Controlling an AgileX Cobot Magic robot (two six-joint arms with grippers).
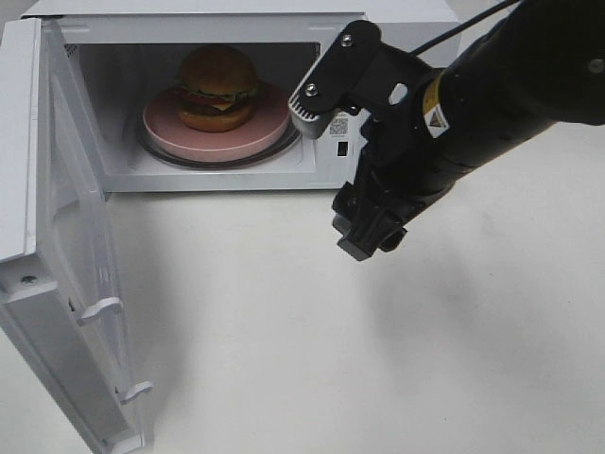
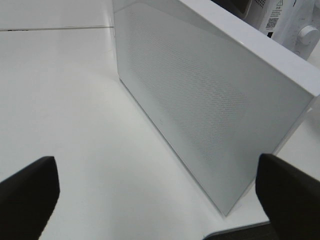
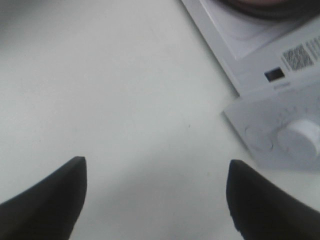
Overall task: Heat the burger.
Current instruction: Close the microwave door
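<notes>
My right gripper [image 3: 156, 172] and arm [image 1: 529, 85] are black, with a yellow warning sticker [image 1: 434, 111], thin black cable [image 1: 454, 33] and two silver screws [image 1: 348, 40].

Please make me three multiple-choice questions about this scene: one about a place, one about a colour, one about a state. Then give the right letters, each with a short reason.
1. Where, relative to the microwave, is the burger? A) on top of it B) inside it, on the plate C) beside it
2. What colour is the plate? A) blue B) pink C) green
3. How is the microwave door? A) shut B) taken off C) swung wide open
Answers: 1 B, it sits on the plate in the cavity; 2 B, its rim shows pink around the bun; 3 C, it stands out from the cavity's left side.
</notes>
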